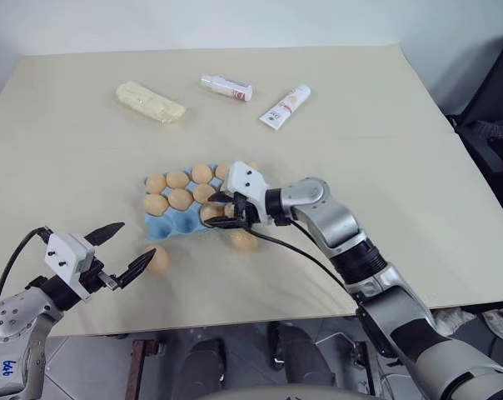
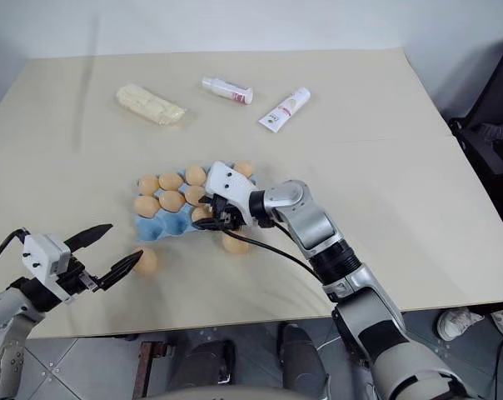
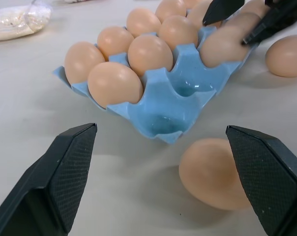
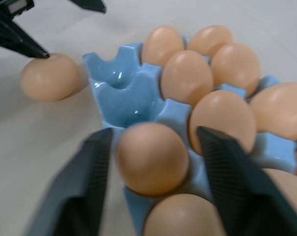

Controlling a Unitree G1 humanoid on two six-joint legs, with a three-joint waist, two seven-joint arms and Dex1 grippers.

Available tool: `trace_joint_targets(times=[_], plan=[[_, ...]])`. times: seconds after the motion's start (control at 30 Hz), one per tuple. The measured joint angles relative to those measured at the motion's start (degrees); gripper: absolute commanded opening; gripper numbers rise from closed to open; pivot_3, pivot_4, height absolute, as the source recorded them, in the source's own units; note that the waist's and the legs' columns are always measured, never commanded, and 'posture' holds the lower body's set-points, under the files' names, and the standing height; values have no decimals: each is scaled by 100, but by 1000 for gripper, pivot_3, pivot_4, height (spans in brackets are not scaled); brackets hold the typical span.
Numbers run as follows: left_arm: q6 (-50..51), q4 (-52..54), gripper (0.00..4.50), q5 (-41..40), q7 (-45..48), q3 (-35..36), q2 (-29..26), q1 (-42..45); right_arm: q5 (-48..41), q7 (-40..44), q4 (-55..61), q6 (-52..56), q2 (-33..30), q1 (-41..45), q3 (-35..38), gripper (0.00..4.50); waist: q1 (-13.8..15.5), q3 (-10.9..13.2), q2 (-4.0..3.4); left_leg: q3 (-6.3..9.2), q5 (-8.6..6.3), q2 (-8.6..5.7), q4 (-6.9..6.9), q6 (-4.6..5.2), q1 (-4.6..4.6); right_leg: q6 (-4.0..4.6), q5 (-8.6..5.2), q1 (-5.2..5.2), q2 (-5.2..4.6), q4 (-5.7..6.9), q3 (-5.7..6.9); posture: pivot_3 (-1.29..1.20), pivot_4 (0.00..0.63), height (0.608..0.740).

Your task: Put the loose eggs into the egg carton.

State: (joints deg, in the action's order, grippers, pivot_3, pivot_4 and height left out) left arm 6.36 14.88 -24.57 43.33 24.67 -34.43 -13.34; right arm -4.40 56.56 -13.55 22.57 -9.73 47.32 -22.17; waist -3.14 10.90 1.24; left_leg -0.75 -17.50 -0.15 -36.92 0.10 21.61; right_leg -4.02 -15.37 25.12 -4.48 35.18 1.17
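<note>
the right gripper [image 4: 153, 162] hangs open around an egg [image 4: 151, 157] sitting in the near row of the carton [image 1: 170, 225], while the open left gripper [image 1: 125, 252] flanks a loose egg [image 3: 212, 172] on the surface [image 1: 385, 125] just near-left of it.

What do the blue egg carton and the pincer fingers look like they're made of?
The egg carton looks like moulded plastic: smooth, glossy, with highlights in its empty cups. The left pincer has fingers that seem hard black plastic or rubber; a fine grid texture covers the inner faces. Which one, the look leaves open.
</note>
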Motion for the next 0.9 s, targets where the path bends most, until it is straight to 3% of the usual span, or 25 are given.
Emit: trace_joint_targets(times=[0.07, 0.27, 0.53, 0.73, 0.9], plan=[[2, 0, 4500, 0, 6, 0, -7, 9, 0, -38, 19, -6, -11, -4, 3, 4485, 5, 0, 0, 0, 0, -1, -4, 0, 0, 0, 0, -1, -1, 1, -1, 0, 150, 740], [107, 22, 4500, -3, 48, -62, -26, 96, -508, 63, 1208, -216, -572, -635, 665, 4485, 117, 0, 0, 3, -5, -1, -1, 6, 6, -1, 0, -3, -1, -12, 3, 0, 150, 740], [134, -26, 4500, 2, 291, -331, -191, 393, -955, 135, 2355, -917, -1963, -3123, 2107, 4485, 201, -1, 1, 3, -18, -3, -3, 21, -2, -7, 3, -38, -2, -49, 6, 0, 150, 740], [181, -51, 4500, -14, 758, -705, -333, 647, -1480, 397, 2493, -1276, -2475, -4584, 2992, 4485, 158, 1, -2, -8, -13, 4, -7, 16, -39, -9, 4, -65, 3, -36, -1, 0, 150, 740], [177, -244, 4500, -19, 945, -810, -397, 807, -1458, 305, 2567, -1213, -2555, -4438, 2712, 4485, 133, 2, -3, -15, 10, 6, -16, 13, -45, 2, 11, -61, 5, -15, -10, 0, 150, 740]])
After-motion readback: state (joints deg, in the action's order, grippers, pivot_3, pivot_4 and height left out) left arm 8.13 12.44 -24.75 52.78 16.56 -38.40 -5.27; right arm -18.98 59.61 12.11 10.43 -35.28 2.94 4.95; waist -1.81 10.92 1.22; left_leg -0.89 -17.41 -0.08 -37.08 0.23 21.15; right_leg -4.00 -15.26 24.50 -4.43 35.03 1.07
